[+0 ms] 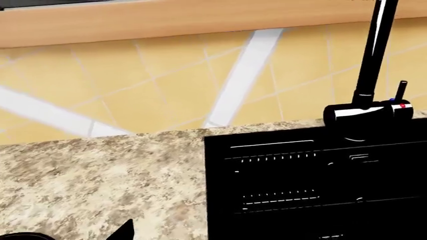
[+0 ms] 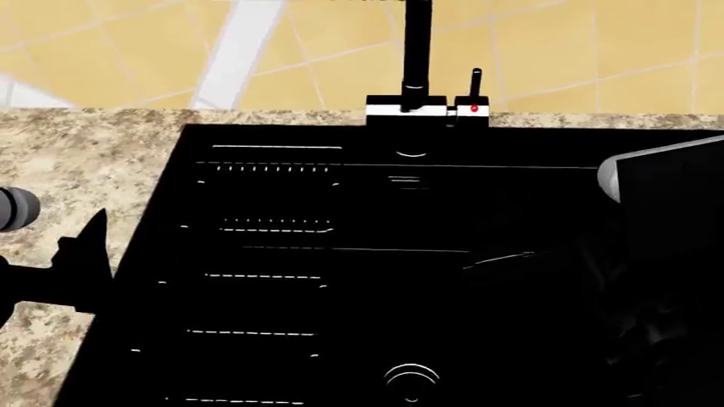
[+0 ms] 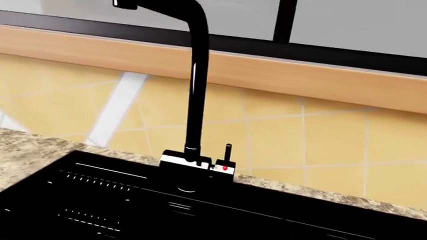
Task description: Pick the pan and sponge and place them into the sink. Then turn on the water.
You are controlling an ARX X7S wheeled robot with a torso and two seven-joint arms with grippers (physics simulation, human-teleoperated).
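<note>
Big black sink (image 2: pixel 374 280) fills the head view; faucet (image 2: pixel 414 59) stands at twelve o'clock. Right arm (image 2: pixel 667 254) looms at three, gripper unseen. Left gripper (image 2: pixel 80 263) at nine over granite counter (image 2: pixel 68 161), grip unclear. Pan's rim just shows in the left wrist view; sponge unseen.

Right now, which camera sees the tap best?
The right wrist view: the faucet shows from base to curved top, lever beside it. The head view shows only its lower stem and base; the left wrist view shows a tilted stem cut off at the frame's edge.
</note>
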